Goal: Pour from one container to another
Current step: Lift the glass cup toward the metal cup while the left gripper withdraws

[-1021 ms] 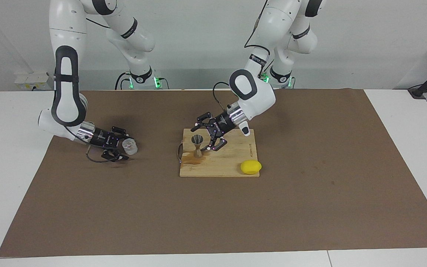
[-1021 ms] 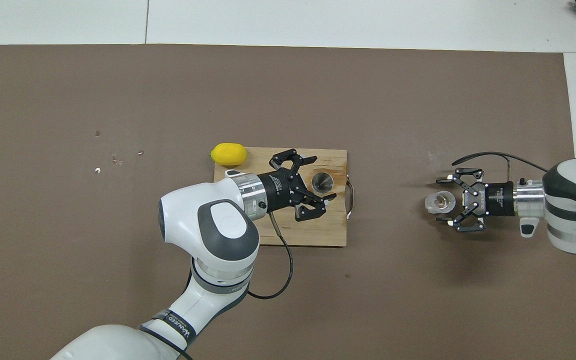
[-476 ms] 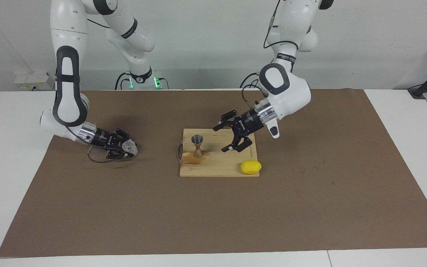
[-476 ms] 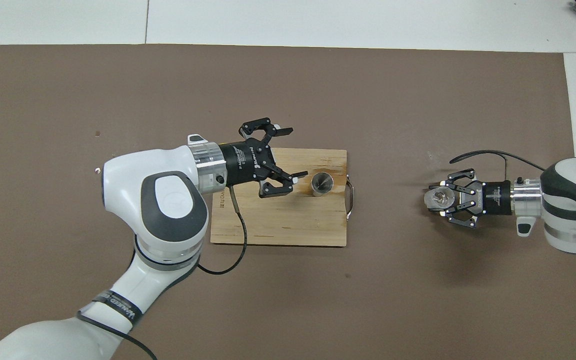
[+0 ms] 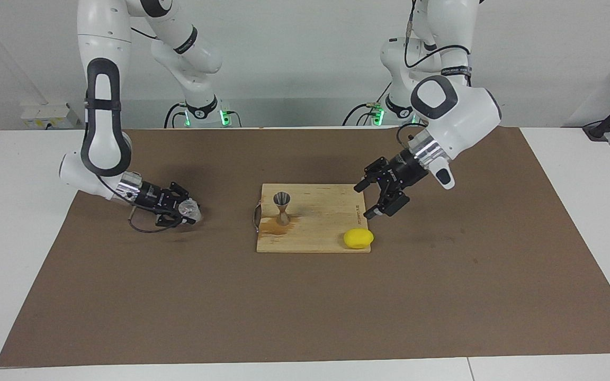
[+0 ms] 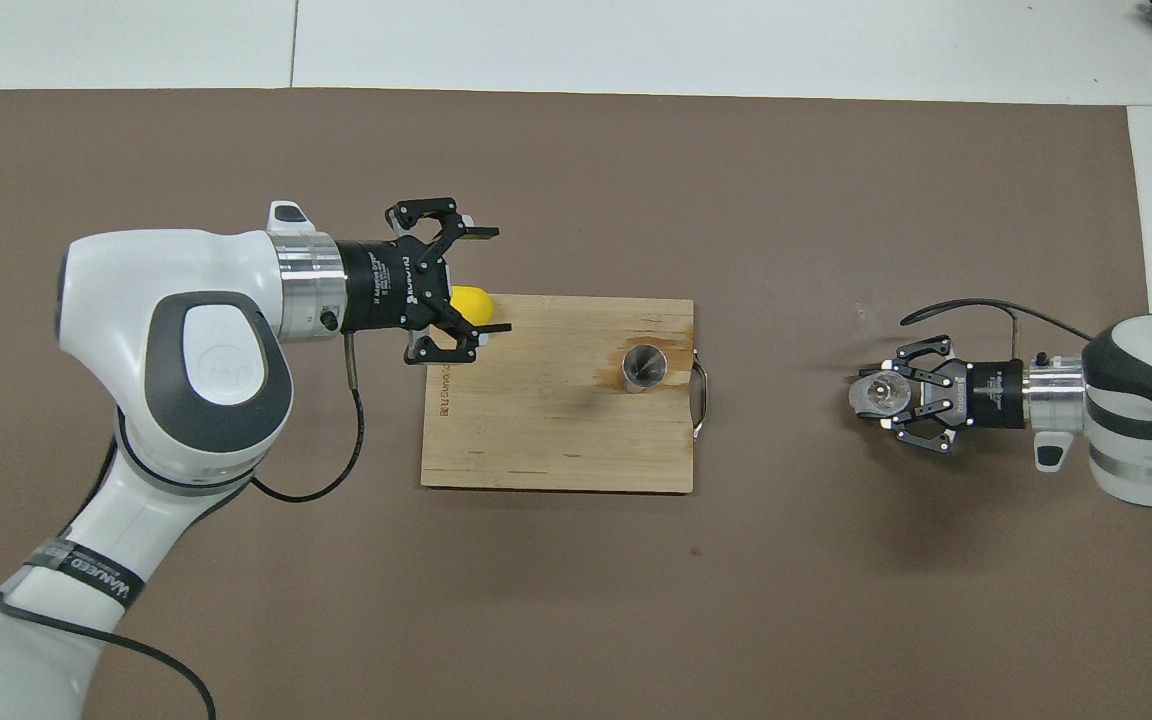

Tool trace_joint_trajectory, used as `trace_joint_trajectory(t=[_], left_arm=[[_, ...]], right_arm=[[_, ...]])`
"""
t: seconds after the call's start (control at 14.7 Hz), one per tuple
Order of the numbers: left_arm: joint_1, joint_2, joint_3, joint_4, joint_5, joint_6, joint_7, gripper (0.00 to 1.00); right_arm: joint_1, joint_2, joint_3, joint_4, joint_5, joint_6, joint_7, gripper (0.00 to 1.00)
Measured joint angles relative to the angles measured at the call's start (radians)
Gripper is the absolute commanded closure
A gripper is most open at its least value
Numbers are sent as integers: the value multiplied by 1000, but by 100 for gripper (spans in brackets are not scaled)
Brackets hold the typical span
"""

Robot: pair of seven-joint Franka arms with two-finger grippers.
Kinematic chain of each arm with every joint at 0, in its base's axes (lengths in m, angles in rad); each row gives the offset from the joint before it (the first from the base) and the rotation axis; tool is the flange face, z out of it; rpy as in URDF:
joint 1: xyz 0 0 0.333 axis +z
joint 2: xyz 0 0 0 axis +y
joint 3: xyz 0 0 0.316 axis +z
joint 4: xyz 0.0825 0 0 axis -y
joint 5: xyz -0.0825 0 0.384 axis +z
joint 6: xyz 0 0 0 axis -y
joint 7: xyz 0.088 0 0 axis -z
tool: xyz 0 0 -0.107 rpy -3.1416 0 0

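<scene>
Glass tumbler (image 5: 190, 210) clamped between right gripper (image 5: 186, 210) fingers, low over brown mat; left gripper (image 5: 366, 200) spread wide, empty, above board (image 5: 315, 233) edge; jigger (image 5: 282, 208) upright on board

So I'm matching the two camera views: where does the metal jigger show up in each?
Facing view: jigger stands left of centre, on the board's left part.
Overhead view: jigger sits right of centre, on the board's right part.
Shared landmark: the lemon, at the board's other end.

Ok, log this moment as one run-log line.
right gripper: shut on glass tumbler, on the mat | left gripper: open, empty, over cutting board edge | jigger: upright on board | pour: not yet begun
</scene>
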Motion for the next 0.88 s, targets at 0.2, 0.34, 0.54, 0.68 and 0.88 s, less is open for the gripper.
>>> trace_joint_trajectory(t=[0.2,0.34,0.54,0.68,0.88], left_arm=[[9,0,1,49,283,1,-21,0],[9,0,0,67,427,1,-25,0],[17,0,4,74,588,2,-16,0],[48,0,7,74,642,-2,18,0],[89,-1,12,74,654,-39,184,0]], right_arm=[[99,-63,1,1,-1,33,101,100],[155,-91,1,5,-15,60,150,100],[240,-109,1,40,-127,74,238,100],[282,-109,1,74,-196,86,323,100],[312,-109,1,126,-253,94,424,100]])
